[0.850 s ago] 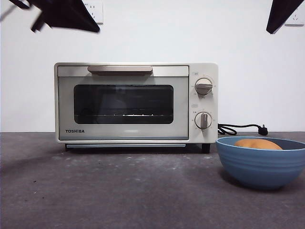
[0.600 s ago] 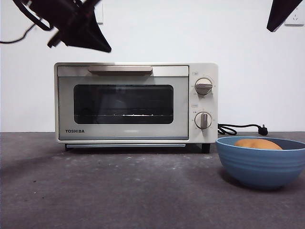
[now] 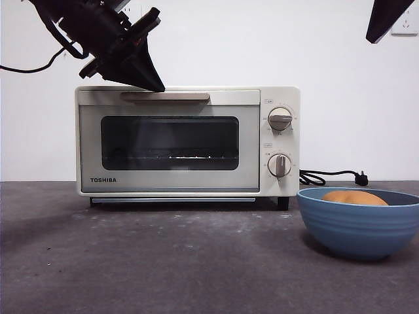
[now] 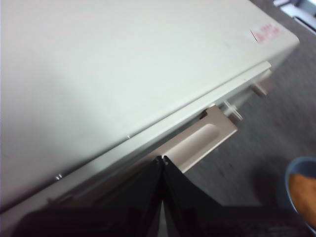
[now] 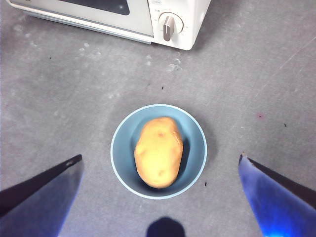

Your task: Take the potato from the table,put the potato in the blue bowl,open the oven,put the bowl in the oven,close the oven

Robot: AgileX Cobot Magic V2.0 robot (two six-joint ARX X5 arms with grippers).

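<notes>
Since the earlier frame your left gripper (image 3: 159, 88) descended, jaws pressed together and empty, onto the oven (image 3: 186, 140) handle (image 3: 165, 96); door-opening was in hand, and you next needed to hook that handle.

A plain white wall (image 3: 340, 78) rises behind everything. A white power socket (image 3: 407, 25) sits high on it at one side, partly hidden by something dark.

Left gripper (image 4: 162, 160) high, fingers pressed together — right gripper (image 5: 160, 165) high, fingers spread wide.
</notes>
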